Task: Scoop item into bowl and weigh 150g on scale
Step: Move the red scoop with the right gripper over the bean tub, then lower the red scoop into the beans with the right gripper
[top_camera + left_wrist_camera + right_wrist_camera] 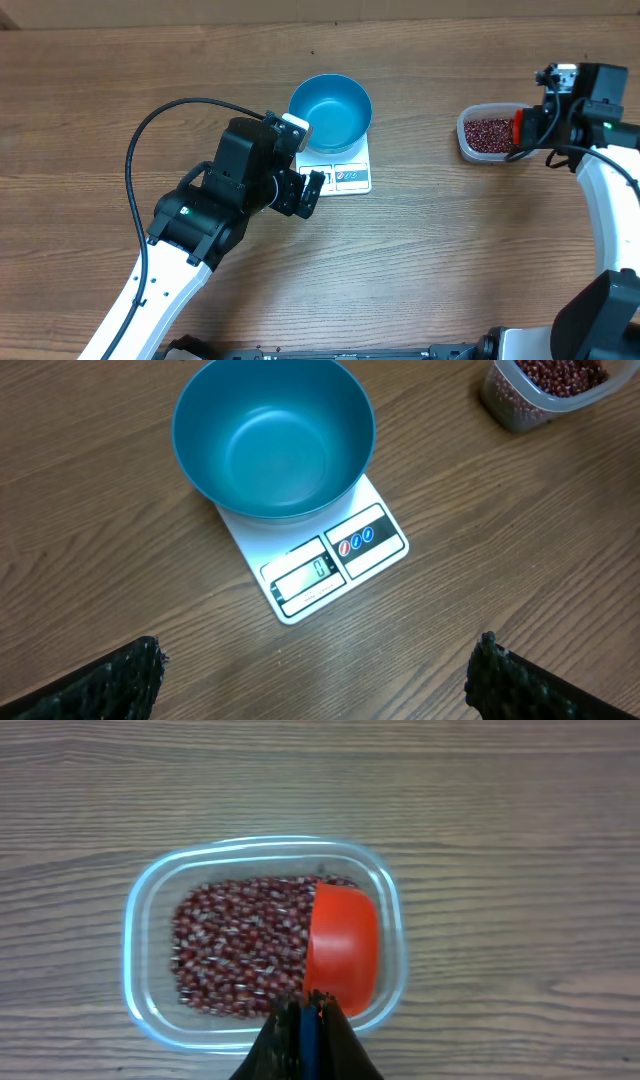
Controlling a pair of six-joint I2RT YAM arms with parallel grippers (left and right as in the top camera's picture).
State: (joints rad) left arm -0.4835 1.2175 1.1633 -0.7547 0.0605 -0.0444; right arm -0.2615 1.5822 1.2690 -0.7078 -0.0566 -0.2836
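From overhead, the blue bowl [330, 112] sits on the back part of the white scale [348, 176], whose display strip shows in front of it, near the middle of the wooden surface [450, 260]. The left tool [306, 192] hovers just beside the scale's front left corner, jaws spread wide and released, grasping nothing. Well apart to the right, a clear tub [466, 140] holds the dark red beans [487, 133]. The right tool [527, 132] is at the tub's right edge with a red-orange scoop [518, 126] in it.

In the left wrist view, two dark ribbed fingers [110, 685] stand far apart at the bottom corners over bare wood, touching nothing. Beyond them the bowl covers the far part of the scale, while the display window and a panel with round marks face the camera. The tub of beans is cut off at the upper right corner.

The right wrist view looks straight down into the tub. Beans fill its left and middle, and the scoop lies in the right part, touching the pile. The right tool's jaws are clenched on the scoop's near end at the bottom edge. Whether the scoop's mouth faces up or down I cannot tell.
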